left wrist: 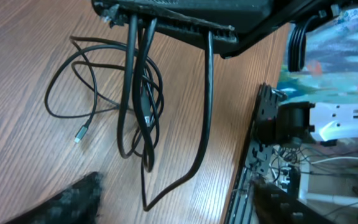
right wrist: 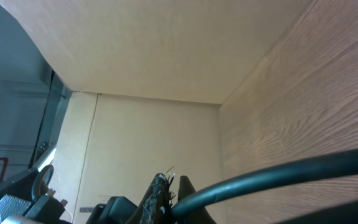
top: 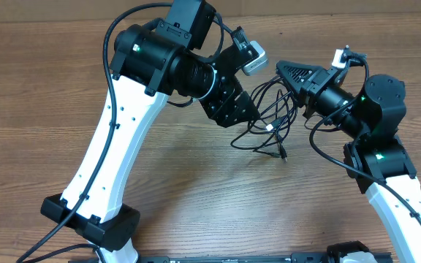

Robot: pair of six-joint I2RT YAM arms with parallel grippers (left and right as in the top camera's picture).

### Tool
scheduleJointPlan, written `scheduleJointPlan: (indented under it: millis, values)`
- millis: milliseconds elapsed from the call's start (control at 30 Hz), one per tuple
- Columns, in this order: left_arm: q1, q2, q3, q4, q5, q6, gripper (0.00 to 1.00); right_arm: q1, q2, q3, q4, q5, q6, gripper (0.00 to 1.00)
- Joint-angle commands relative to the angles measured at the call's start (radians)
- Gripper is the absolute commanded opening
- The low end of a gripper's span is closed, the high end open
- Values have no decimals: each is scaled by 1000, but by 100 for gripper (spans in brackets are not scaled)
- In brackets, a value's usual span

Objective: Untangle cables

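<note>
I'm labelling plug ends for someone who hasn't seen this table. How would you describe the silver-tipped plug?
Above the wooden table, black cables hang in a tangle from the right tool. The plug hangs above the wood with the tangle, ending an outer loop; its silver tip sets it apart from the all-black cords.

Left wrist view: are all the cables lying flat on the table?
No, the cables are off the table, hanging from the shut right pincer above.
</note>
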Motion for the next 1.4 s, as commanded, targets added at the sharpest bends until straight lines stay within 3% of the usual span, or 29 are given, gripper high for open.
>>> scheduleJointPlan:
  millis: [0, 233, 400, 900, 1033, 1133, 1200, 1233, 1367]
  values:
    - [-9, -33, 21, -2, 36, 39, 84, 4, -4, 10, 46, 6, 17, 4]
    - [-40, -33, 21, -1, 61, 222, 95, 3, -4, 10, 108, -34, 35, 4]
    - [-60, -33, 21, 13, 67, 254, 100, 3, -4, 10, 108, -35, 35, 4]
    - [-87, -28, 21, 55, 53, 256, 100, 4, -4, 10, 179, -109, 119, 4]
    - [-98, -23, 20, 58, 48, 256, 87, 4, -4, 10, 183, -130, 144, 4]
    - [-98, -19, 20, 56, 21, 254, 84, 4, -4, 10, 182, -137, 143, 4]
    - [-98, -19, 21, 51, 11, 245, 88, 3, -4, 10, 182, -130, 142, 4]
    - [-98, -19, 20, 50, 11, 235, 100, 3, -4, 10, 182, -120, 138, 4]
    - [-98, -19, 21, 50, 1, 164, 100, 3, -3, 10, 154, -73, 135, 4]
